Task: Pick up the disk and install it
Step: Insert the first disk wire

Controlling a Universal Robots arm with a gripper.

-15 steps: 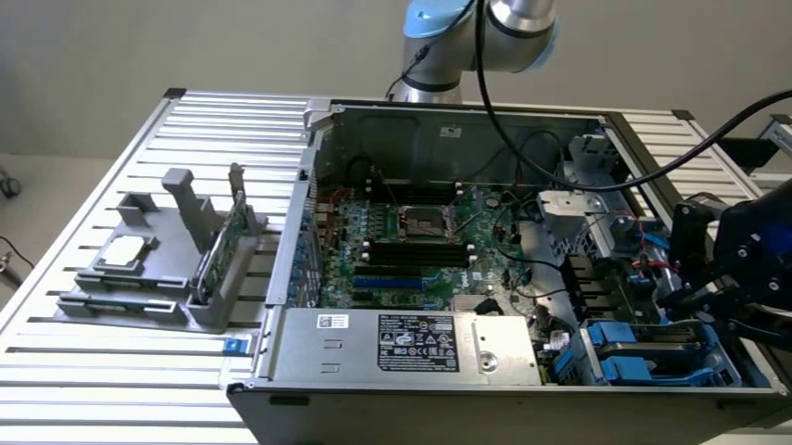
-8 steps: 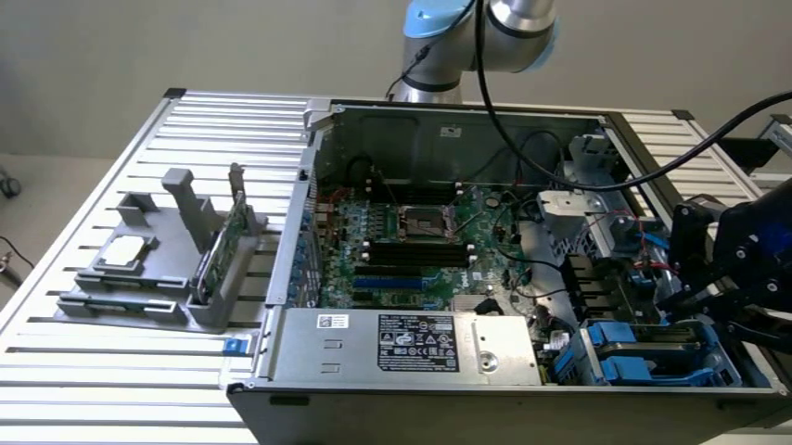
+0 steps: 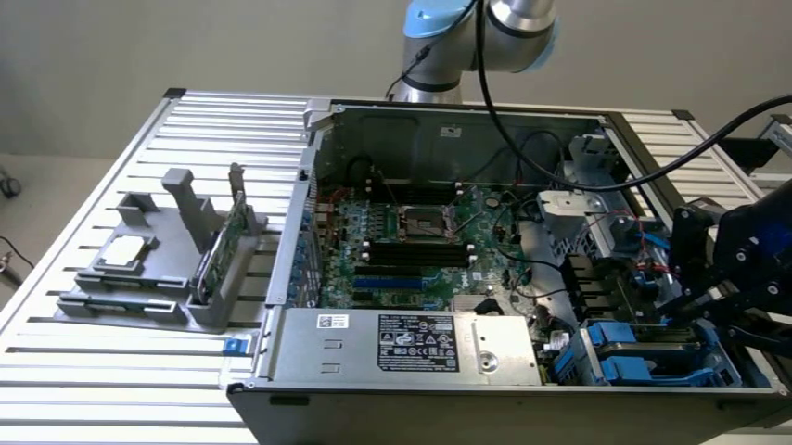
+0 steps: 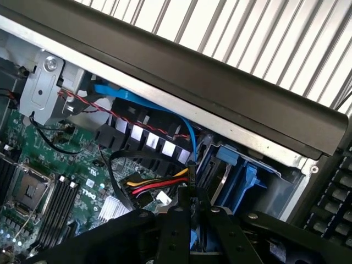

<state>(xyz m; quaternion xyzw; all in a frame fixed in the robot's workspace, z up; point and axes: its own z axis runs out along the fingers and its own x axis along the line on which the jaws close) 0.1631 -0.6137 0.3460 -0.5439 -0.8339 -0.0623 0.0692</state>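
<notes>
With hand (image 4: 191,223) clenched, seemingly on disk's (image 4: 192,241) blue edge, line up squarely over blue bay (image 4: 247,181), dodging cables (image 4: 157,190).

i see the disk (image 3: 650,348) as a flat metal drive in a blue plastic carrier (image 4: 242,176), lying level in the drive bay at the case's front corner, exterior view's right.

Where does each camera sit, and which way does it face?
Exterior view: off the arm, raised, looking down into the open computer case on a slatted table; arm at top, tool at this view's right.
Wrist view: on the wrist, looking past the tool toward blue drive bays.
Shared: motherboard, blue bays.
</notes>
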